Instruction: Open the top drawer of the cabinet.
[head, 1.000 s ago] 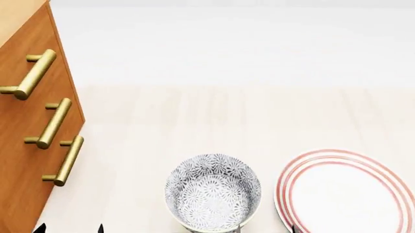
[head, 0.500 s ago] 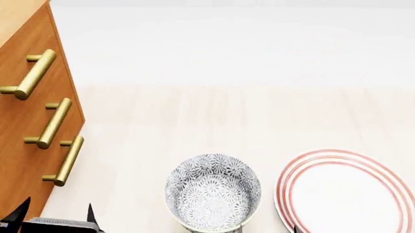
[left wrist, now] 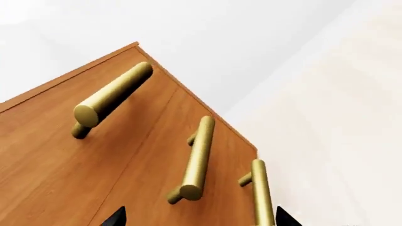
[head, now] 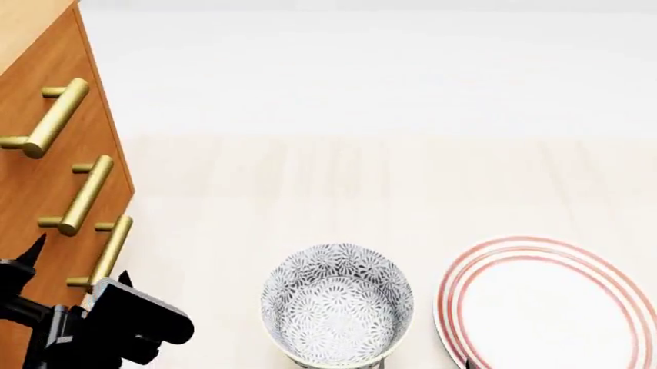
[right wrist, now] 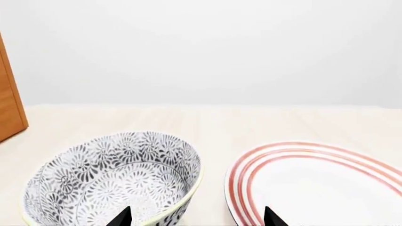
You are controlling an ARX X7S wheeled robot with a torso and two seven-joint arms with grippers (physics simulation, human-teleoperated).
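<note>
Pale counter (head: 339, 184), cabinet (head: 31, 200) at its left edge, reach not yet made.

Left wrist view: your left pincer (left wrist: 199, 220) shows two spread tips, nothing between them, facing the three brass handles; the top drawer (left wrist: 56, 136) carries the nearest bar, so lift past the two lower ones and square up across it. Head view: that pincer (head: 77, 265) sits by the lowest handle (head: 107, 254). Right wrist view: the right pincer (right wrist: 197, 217), parted and empty, hangs over the bowl (right wrist: 113, 179) and plate (right wrist: 326, 183); leave it.
</note>
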